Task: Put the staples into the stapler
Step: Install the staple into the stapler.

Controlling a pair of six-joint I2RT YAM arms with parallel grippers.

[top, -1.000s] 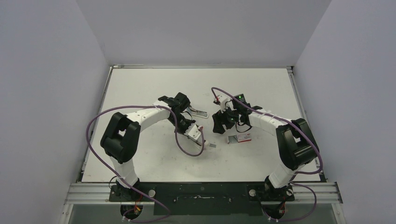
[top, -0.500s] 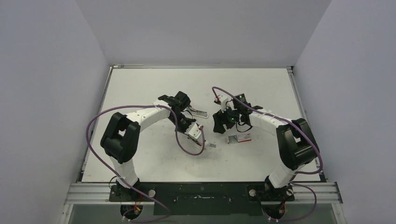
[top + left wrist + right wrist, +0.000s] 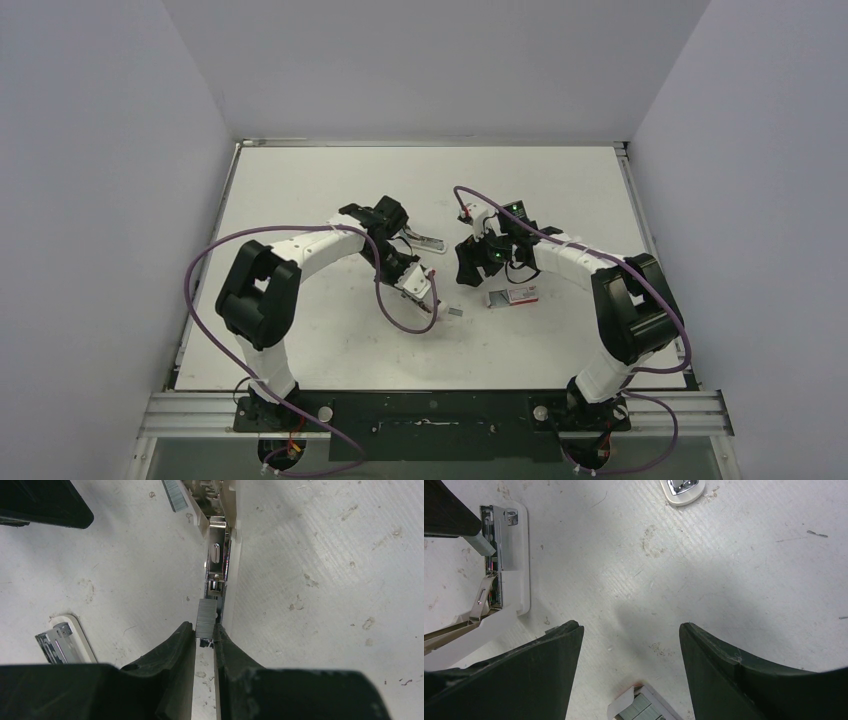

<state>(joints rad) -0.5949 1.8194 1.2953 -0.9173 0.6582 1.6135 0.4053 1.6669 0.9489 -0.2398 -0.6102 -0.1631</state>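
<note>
The stapler (image 3: 217, 555) lies open on the table, its metal channel facing up; it also shows at the left of the right wrist view (image 3: 516, 545). My left gripper (image 3: 204, 630) is shut on a short strip of staples (image 3: 205, 614), with the strip's far end at the near end of the channel. From above, the left gripper (image 3: 418, 285) covers most of the stapler. My right gripper (image 3: 631, 625) stands open over bare table, just beyond the red-and-white staple box (image 3: 644, 710), whose flap is open. Seen from above, the right gripper (image 3: 470, 262) hangs left of the box (image 3: 512, 296).
A loose staple strip (image 3: 455, 312) lies on the table beyond the stapler's far end (image 3: 174, 492). A small white piece with a metal plate (image 3: 60, 642) rests near my left gripper. Walls close off the table on three sides.
</note>
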